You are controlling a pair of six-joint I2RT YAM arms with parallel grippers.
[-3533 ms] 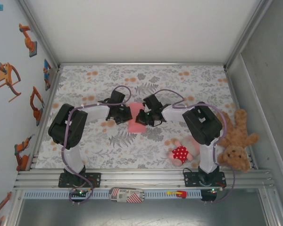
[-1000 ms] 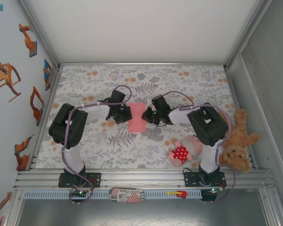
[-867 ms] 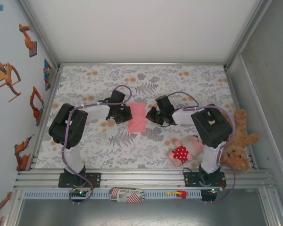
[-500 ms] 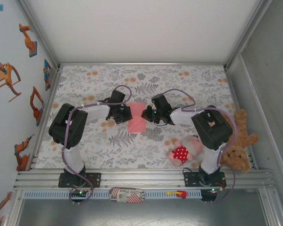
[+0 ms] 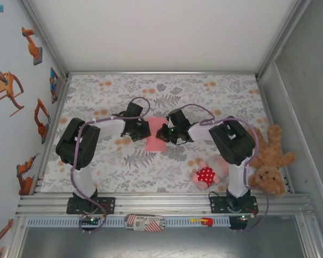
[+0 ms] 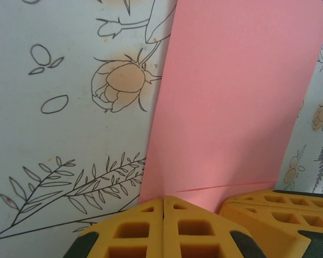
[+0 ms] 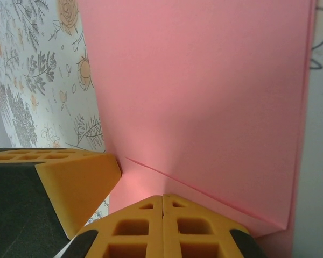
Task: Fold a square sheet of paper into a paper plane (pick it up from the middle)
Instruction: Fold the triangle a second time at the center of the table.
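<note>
The square sheet of paper (image 5: 152,141) lies flat on the floral cloth mid-table, salmon-pink and folded to a narrow rectangle. A thin flap edge crosses the paper (image 6: 237,91) just ahead of my fingers. My left gripper (image 5: 145,129) is shut, its joined tips (image 6: 164,200) resting at the paper's left edge. My right gripper (image 5: 163,133) is shut too, tips (image 7: 162,198) pressing down on the paper (image 7: 204,91) from the right. The two grippers nearly meet over the sheet. Neither has paper between its fingers. The paper plane is out of view.
A pink plush doll in a red dotted dress (image 5: 209,173) lies near the right arm's base. A brown teddy bear (image 5: 270,161) lies at the table's right edge. The floral cloth (image 5: 97,102) is bounded by metal frame rails and white walls.
The right gripper swung right, off the paper, then came back left onto its right part. The left gripper and the paper stayed where they were.
</note>
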